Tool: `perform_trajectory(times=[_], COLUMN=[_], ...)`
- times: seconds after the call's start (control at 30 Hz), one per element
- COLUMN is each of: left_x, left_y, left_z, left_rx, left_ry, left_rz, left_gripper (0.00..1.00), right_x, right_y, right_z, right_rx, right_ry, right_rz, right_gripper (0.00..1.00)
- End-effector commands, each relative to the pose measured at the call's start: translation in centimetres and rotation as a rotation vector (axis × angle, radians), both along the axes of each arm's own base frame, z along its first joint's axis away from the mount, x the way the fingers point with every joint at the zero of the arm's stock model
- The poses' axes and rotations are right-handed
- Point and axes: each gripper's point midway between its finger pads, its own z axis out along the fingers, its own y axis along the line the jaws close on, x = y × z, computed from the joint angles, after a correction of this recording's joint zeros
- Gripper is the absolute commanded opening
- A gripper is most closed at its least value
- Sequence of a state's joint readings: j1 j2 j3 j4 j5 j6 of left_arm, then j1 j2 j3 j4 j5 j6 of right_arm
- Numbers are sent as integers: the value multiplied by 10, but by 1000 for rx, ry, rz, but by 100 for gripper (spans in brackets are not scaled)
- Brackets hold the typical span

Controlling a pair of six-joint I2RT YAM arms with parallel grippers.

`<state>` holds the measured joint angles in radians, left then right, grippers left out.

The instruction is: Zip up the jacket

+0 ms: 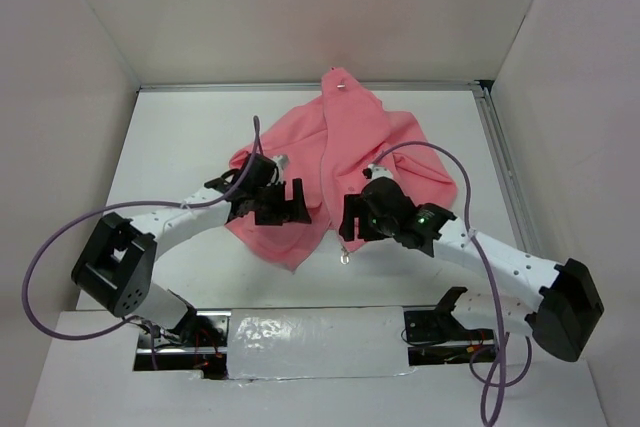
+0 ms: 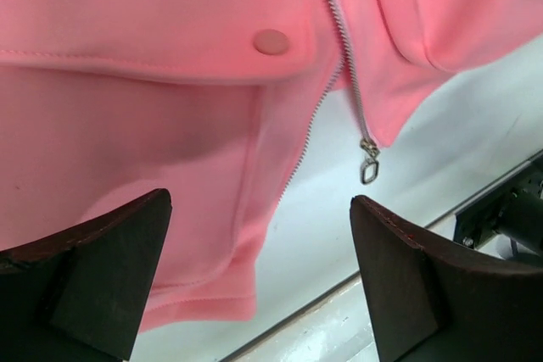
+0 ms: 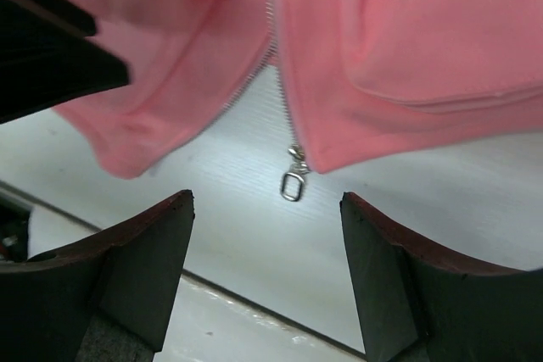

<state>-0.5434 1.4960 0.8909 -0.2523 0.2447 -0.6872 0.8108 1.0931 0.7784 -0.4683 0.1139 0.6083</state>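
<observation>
The salmon-pink jacket [image 1: 350, 147] lies crumpled in the middle of the white table, hem toward me. Its front is unzipped at the hem. The metal zipper pull [image 1: 344, 259] hangs at the bottom of one front panel and shows in the left wrist view [image 2: 369, 171] and the right wrist view [image 3: 291, 184]. The other panel's toothed edge [image 2: 301, 146] splays away from it. My left gripper [image 1: 285, 205] is open and empty over the left hem [image 2: 259, 201]. My right gripper [image 1: 352, 219] is open and empty, just short of the pull [image 3: 266, 198].
White walls enclose the table on three sides. A metal rail [image 1: 500, 167] runs along the right edge. A taped strip [image 1: 310, 342] and a dark gap mark the table's near edge. Purple cables [image 1: 60, 237] loop off both arms. A pink snap button [image 2: 271, 41] sits on the jacket's pocket flap.
</observation>
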Motion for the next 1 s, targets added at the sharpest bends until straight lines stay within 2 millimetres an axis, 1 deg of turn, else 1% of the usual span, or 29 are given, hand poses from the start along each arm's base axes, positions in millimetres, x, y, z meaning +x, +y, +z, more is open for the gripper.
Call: perform_trajectory(times=[0.0, 0.07, 0.1, 0.13, 0.17, 0.2, 0.23, 0.27, 0.3, 0.37, 0.4, 0.43, 0.47, 0.5, 0.53, 0.57, 0.6, 0.63, 0.67, 0.7, 0.77, 0.83, 0.9, 0.97], left_x=[0, 1, 6, 8, 12, 18, 22, 27, 26, 23, 21, 18, 13, 10, 5, 2, 0, -4, -6, -7, -9, -10, -9, -10], left_y=[-7, -13, -17, -20, -22, -26, -28, -31, -29, -25, -23, -21, -15, -13, -10, -8, -8, -6, -6, -5, -3, -2, 0, 1], left_z=[25, 29, 34, 29, 30, 35, 28, 30, 24, 17, 17, 17, 10, 15, 10, 14, 14, 10, 12, 10, 8, 7, 7, 7], left_rx=[-23, -28, -29, -16, -9, -7, 5, 5, 23, 39, 41, 41, 53, 43, 48, 34, 28, 28, 22, 25, 35, 43, 51, 57], left_ry=[-77, -92, -109, -92, -92, -95, -76, -79, -59, -45, -45, -41, -30, -42, -32, -36, -41, -31, -32, -28, -18, -15, -19, -18], left_rz=[-26, -46, -51, -54, -52, -50, -48, -45, -39, -29, -26, -18, -9, -6, -3, -3, -6, -5, -7, -1, 4, 5, 9, 7], left_gripper=[99, 99, 99, 99, 99, 99, 99, 99, 99, 99, 99, 99, 99, 99, 99, 99, 99, 99, 99, 99, 99, 99, 99, 99], right_x=[2, 2, 6, 7, 12, 15, 21, 22, 30, 32, 34, 35, 35, 35, 38, 40, 39, 40, 39, 39, 37, 30, 24, 14], right_y=[-7, -7, -4, -2, 0, 1, 1, 1, 2, 2, 4, 2, 1, -1, -4, -4, -6, -7, -8, -9, -11, -9, -8, -5], right_z=[-17, -29, -29, -37, -39, -42, -50, -55, -60, -70, -79, -83, -88, -97, -101, -105, -114, -117, -126, -129, -139, -147, -155, -162], right_rx=[-21, -30, -19, -28, -31, -45, -79, -108, -144, -192, -217, -235, -252, -281, -304, -314, -335, -347, -369, -381, -418, -442, -457, -455], right_ry=[40, 66, 56, 74, 68, 64, 77, 89, 94, 117, 138, 141, 152, 167, 161, 166, 182, 183, 201, 209, 227, 237, 254, 280], right_rz=[-1, 10, 20, 24, 19, 28, 12, 14, 2, -2, -1, -7, -12, -21, -41, -45, -54, -60, -59, -70, -71, -49, -32, -5], right_gripper=[77, 77, 76, 75, 75, 74, 72, 71, 69, 67, 65, 65, 65, 65, 65, 63, 63, 62, 61, 60, 53, 46, 46, 47])
